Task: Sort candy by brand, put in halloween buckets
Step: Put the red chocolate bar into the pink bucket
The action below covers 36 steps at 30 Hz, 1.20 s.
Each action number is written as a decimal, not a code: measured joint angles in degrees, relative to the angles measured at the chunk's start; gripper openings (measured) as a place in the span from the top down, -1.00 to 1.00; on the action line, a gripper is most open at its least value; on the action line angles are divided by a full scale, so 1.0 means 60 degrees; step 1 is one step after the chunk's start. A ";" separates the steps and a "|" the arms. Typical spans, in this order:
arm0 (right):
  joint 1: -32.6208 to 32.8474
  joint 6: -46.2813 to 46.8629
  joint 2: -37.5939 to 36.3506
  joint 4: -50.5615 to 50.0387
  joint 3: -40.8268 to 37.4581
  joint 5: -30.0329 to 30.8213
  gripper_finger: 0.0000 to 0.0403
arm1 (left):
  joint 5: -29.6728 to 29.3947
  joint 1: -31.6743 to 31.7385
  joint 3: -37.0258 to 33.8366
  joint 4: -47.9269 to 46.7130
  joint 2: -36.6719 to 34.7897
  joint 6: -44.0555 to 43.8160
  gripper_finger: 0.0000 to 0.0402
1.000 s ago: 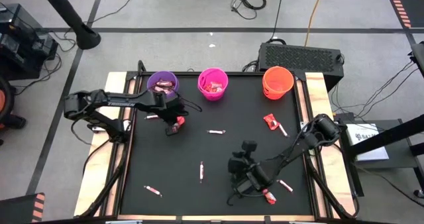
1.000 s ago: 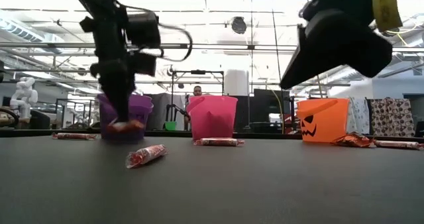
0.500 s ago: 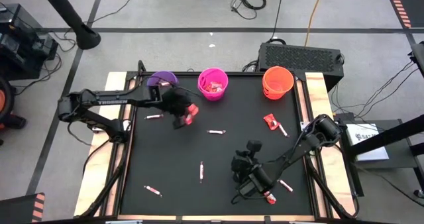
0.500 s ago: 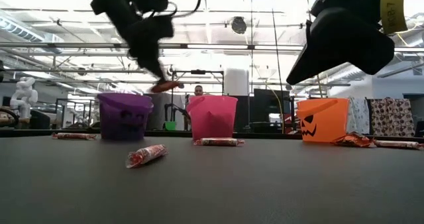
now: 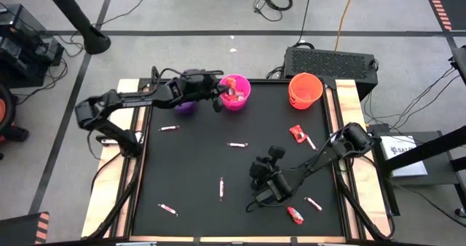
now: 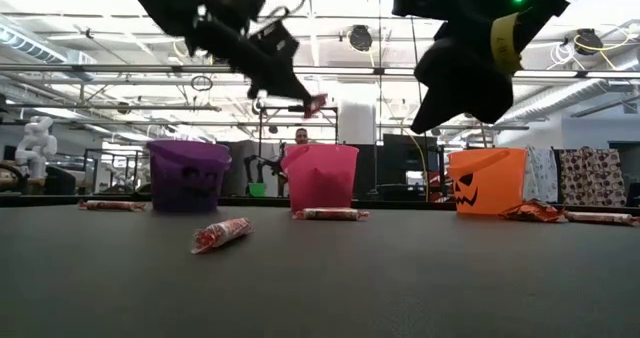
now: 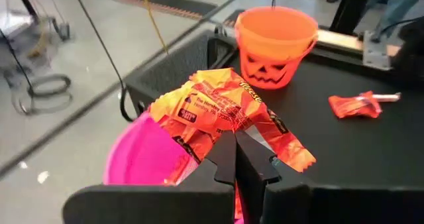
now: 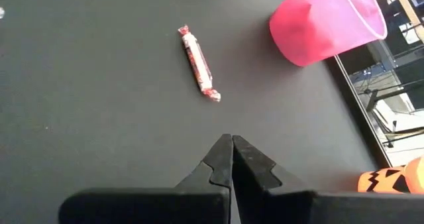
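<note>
Since the earlier frames your left arm has swung from beside the purple bucket over to the pink one, lifting its candy with it; your right arm has crept a little up the mat.

High view: left gripper (image 5: 218, 102) hangs at the rim of the pink bucket (image 5: 244, 100), partly covering the purple bucket (image 5: 185, 108). Orange bucket (image 5: 305, 90) sits apart to the right, all three along the far edge of the mat (image 5: 189, 166). Right gripper (image 5: 259, 179) is over the mat's near-centre, with nothing in it. Loose sticks lie at (image 5: 236, 144), (image 5: 221, 188), (image 5: 168, 128) and (image 5: 167, 209); red pieces at (image 5: 297, 134) and (image 5: 294, 215).

Low view: left gripper (image 6: 312, 105) is raised above and just left of the pink bucket (image 6: 321, 176), a red wrapper pinched at its tip. Purple bucket (image 6: 187, 175) and orange bucket (image 6: 486, 180) flank it. You've got one stick (image 6: 220, 233) lying nearest the camera.

Left wrist view: jaws are clamped on a red-orange wrapper (image 7: 218, 114), held over the pink bucket's rim (image 7: 142, 154). Orange bucket (image 7: 276, 45) is beyond, another red piece (image 7: 356, 105) on the mat.

Right wrist view: jaws are together, empty, above bare mat. A stick (image 8: 198, 63) lies ahead, pink bucket (image 8: 324, 22) past it.
</note>
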 joint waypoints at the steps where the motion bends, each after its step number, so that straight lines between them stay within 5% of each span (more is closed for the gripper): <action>1: 0.0004 -0.0004 -0.0004 0.0000 0.0000 -0.0007 1.00 | 0.0115 0.0125 -0.0004 0.0121 0.0201 -0.0103 1.00; 11: 0.0011 -0.0219 0.0000 0.0062 -0.0002 -0.0032 1.00 | 0.0955 0.0789 -0.0004 0.1302 0.1387 -0.0471 0.96; 23: 0.0018 0.0051 -0.0003 0.0138 -0.0004 -0.0655 1.00 | 0.0836 0.0371 0.0351 0.1025 0.1453 0.0083 0.43; 30: 0.0095 0.0193 0.0000 0.0313 -0.0001 -0.0947 1.00 | 0.0828 0.0230 0.1694 -0.1442 0.1243 0.0063 0.31; 36: 0.0102 0.0288 0.0000 0.0661 -0.0002 -0.2643 1.00 | 0.1786 -0.0225 0.2353 -0.3646 0.0861 0.0053 0.31</action>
